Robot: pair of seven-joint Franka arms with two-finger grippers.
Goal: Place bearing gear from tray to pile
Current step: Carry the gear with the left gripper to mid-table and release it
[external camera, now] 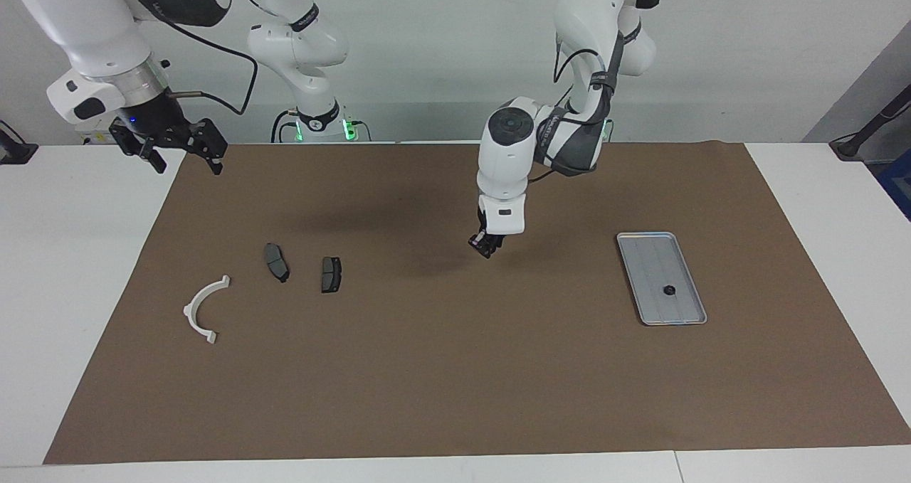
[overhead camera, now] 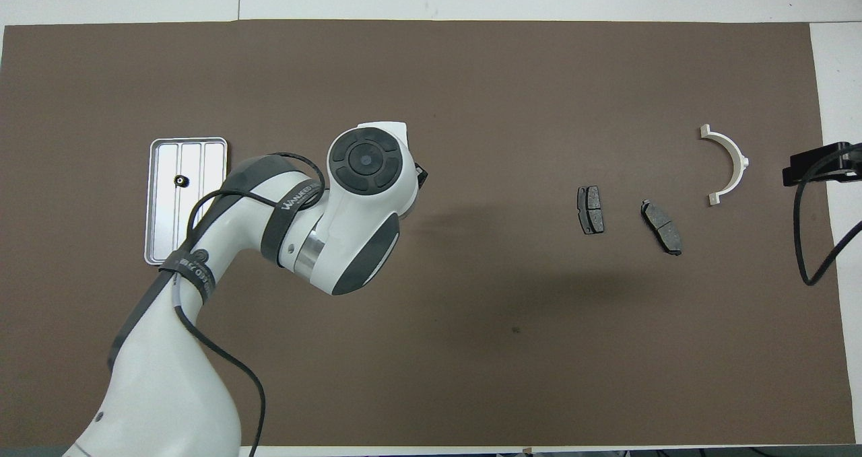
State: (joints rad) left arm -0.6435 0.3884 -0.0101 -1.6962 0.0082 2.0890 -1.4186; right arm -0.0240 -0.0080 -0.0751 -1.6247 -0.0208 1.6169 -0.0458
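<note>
Facing view: brown mat seen spread over the white counter, both arms at the top.
Left claw: seen hanging over bare mat between the tray and the dark pads; whether it is clenched or released cannot be told.
Right claw: seen raised over the mat's corner at the right arm's end, fingers spread apart, nothing between them; this arm moves.
Bearing gear: small and dark, seen lying inside the tray, in the half farther from the robots.
Pile: white bracket and two dark pads seen toward the right arm's end, each apart from the others, the bracket farthest from the robots.

Overhead view: left arm seen coming in from the bottom and covering part of the mat.
Left claw: only a dark tip is shown past the white wrist; its state cannot be told.
Right claw: only a black part is seen at the picture's edge.
Bearing gear: seen on the tray, in its half farther from the robots, near the middle of the tray's width.
Pile: bracket and pads seen well apart from the tray.
</note>
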